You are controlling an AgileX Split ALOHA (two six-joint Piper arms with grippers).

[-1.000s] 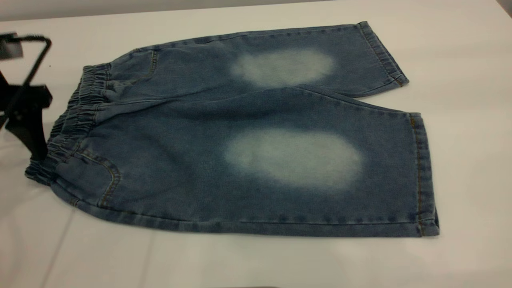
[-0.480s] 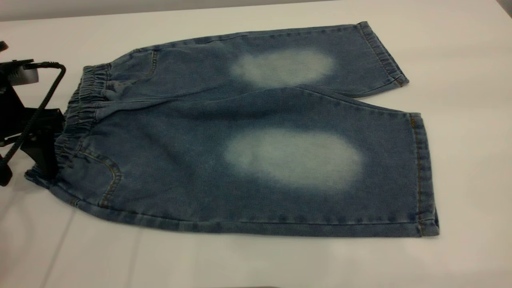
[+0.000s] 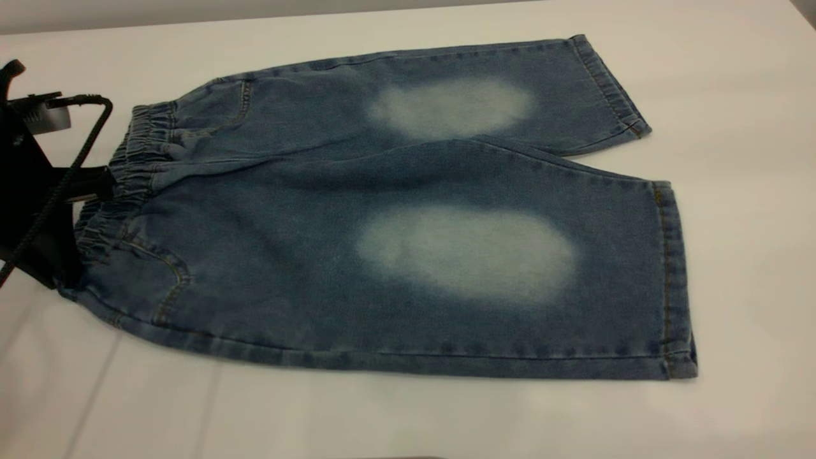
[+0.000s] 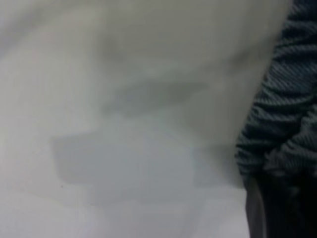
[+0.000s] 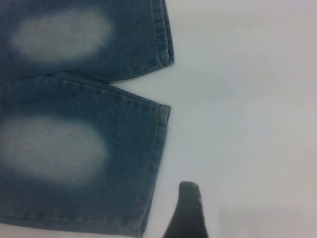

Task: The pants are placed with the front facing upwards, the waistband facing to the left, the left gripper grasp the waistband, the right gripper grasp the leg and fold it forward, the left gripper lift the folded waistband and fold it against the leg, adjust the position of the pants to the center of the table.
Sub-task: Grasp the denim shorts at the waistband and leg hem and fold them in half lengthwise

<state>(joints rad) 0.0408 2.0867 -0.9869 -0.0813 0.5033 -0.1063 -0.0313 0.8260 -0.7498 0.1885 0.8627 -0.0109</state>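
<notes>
The blue denim pants (image 3: 395, 242) lie flat on the white table (image 3: 408, 421), front up, with a pale oval on each leg. The ruched waistband (image 3: 131, 172) points left and the leg hems (image 3: 676, 280) point right. My left gripper (image 3: 86, 233) is at the waistband's near end, nearly closed, with one finger (image 3: 95, 185) over the band and the other lower, beside the corner. The left wrist view shows the gathered waistband (image 4: 282, 114) just beyond a dark finger (image 4: 257, 208). My right gripper (image 5: 185, 215) shows only as a dark tip over bare table, just off the near leg's hem (image 5: 158, 148).
Bare white table surrounds the pants on every side, with wide room in front (image 3: 382, 421) and to the right (image 3: 752, 191). The table's far edge (image 3: 191, 22) runs along the back.
My left gripper has moved right, from beside the waistband onto its near end. The waistband's near corner has been nudged and the pants have shifted slightly.
</notes>
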